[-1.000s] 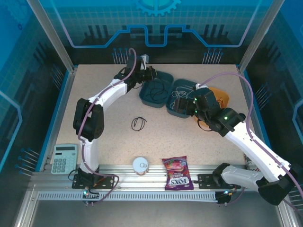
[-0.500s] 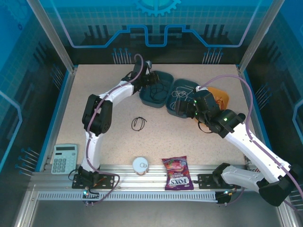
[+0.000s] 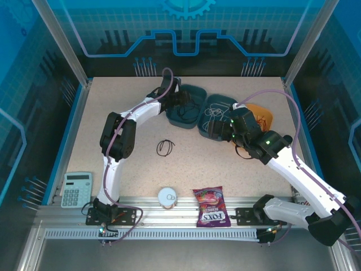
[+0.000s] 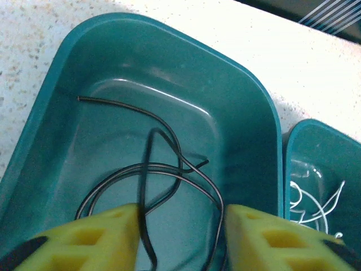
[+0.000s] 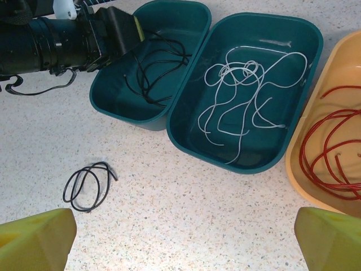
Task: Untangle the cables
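From above, finds the left gripper point(image 3: 184, 101) reaching over the far end of the left teal tray point(image 3: 172, 119), with a black cable point(image 3: 187, 112) coiled inside; finds a white cable point(image 3: 215, 113) in the right teal tray point(image 3: 210, 137) just beside it, a red cable point(image 3: 260, 120) in the orange tray point(image 3: 271, 113) further right, and a second black cable point(image 3: 165, 147) looped loose on the table point(image 3: 225, 169), nearer and well apart from the trays. Through the left wrist, sees yellow fingers point(image 4: 84, 237) standing apart above the tray floor, clamped on nothing, with strands of black cable running between and beneath; cannot tell about contact with the pads. Through the right wrist, sees the right gripper point(image 5: 183, 240) spread wide over bare table, holding nothing, on the near side of all three trays.
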